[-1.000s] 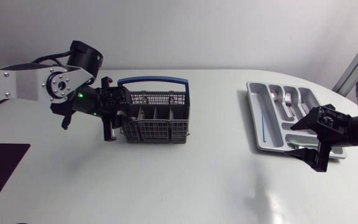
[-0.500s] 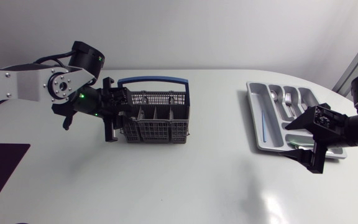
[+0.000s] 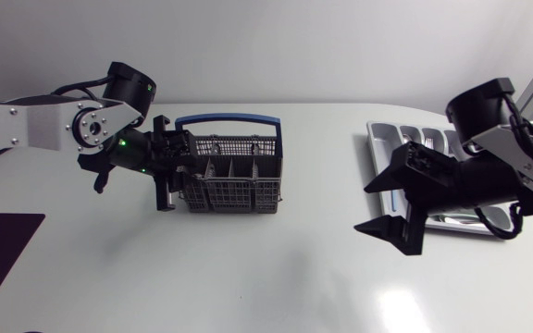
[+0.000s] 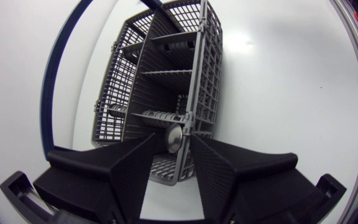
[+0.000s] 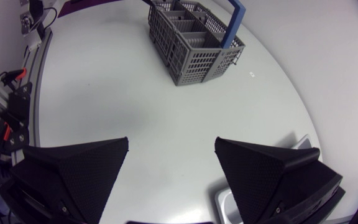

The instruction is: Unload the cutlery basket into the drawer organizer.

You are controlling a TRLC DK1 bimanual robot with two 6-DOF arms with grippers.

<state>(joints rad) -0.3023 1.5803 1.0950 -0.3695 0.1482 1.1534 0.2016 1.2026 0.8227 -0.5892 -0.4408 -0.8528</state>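
Much of the drawer organizer [image 3: 376, 141] is hidden under the right arm [image 3: 489, 171], which lies across it. Only its far end, holding some cutlery [image 3: 430, 144], parts of its left and near compartments, and strips of rim show. In the right wrist view just a corner [image 5: 227, 200] of it peeks out under the pincer.

The left arm [image 3: 26, 125] comes in level, its wrist bent toward the cutlery basket [image 3: 232, 165]. The right arm is angled out over the table [image 3: 276, 268].

The right pincer [image 3: 362, 207] [image 5: 173, 168] stands wide apart and empty. The basket [image 5: 194, 37] is ahead of it, well apart.

The left pincer [image 3: 165, 174] [image 4: 174, 143] straddles the basket's [image 4: 166, 81] near end wall. Whether it is clamped there cannot be told. A utensil's rounded metal end [image 4: 174, 137] sits just inside that wall, its shape unclear.
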